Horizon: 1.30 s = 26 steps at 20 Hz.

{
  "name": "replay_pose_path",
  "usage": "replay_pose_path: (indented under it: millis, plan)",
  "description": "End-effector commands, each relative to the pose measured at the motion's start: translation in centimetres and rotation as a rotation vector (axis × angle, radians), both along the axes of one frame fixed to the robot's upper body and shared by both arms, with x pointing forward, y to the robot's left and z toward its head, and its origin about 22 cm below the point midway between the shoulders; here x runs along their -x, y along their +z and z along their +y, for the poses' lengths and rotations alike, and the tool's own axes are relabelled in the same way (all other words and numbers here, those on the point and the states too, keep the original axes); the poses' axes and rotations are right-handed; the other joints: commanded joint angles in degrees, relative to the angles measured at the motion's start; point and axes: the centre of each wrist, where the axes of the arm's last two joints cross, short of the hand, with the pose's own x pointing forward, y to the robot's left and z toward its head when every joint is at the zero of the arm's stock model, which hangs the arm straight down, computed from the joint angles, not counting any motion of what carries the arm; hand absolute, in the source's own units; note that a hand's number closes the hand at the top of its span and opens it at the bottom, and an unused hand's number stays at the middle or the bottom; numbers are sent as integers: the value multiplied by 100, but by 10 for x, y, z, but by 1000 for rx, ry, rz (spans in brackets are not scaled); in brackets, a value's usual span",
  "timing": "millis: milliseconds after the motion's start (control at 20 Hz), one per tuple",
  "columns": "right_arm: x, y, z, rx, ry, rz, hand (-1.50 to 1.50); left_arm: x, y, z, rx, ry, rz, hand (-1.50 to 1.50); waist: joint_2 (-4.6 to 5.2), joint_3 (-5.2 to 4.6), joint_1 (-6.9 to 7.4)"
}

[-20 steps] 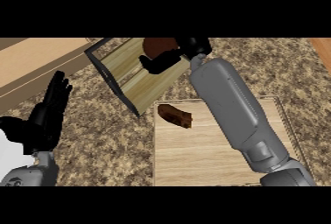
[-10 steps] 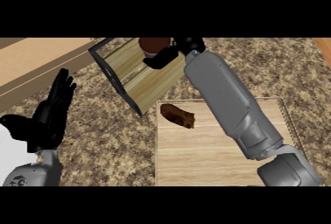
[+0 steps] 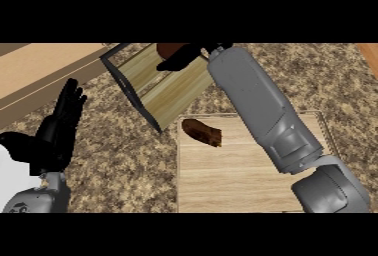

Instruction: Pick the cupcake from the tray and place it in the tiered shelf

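Brown cupcake (image 3: 170, 49): head view, item one. It sits at the far end of the shelf (image 3: 170, 95), over the pale wooden boards, and is already off the tray (image 3: 244, 175).

Right hand (image 3: 193, 52): black fingers curled round the cupcake and partly hiding it, forearm reaching up past the shelf's right side.

Shelf: slatted wood in a dark frame, lying slantwise on the speckled counter (image 3: 118, 160).

Tray: pale wood, just beside the shelf's near corner. It bears a separate brown lump (image 3: 202, 133).

Left hand (image 3: 59, 127): well apart to the shelf's left, fingers straight and pointing up, at rest.

Judgement: the cupcake is already above the shelf in the nearer right hand. The coming move is a lowering onto a board and a release.
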Motion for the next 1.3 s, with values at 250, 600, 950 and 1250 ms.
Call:
replay_pose_path:
  millis: [250,600,950,1250]
  plan:
    - [-17,36,-45,-216,-81,3,-150,6,-9,10,-7,25,3,0,-21,-1,-105]
    - [-30,57,-136,-253,-245,87,-150,9,-14,13,-8,16,7,0,-2,-1,-116]
    - [-24,62,-228,-242,-248,99,-150,19,-6,8,1,9,14,0,-10,4,-71]
    - [-15,46,-267,-242,-199,96,-150,13,4,3,-5,20,-11,0,-5,6,-54]
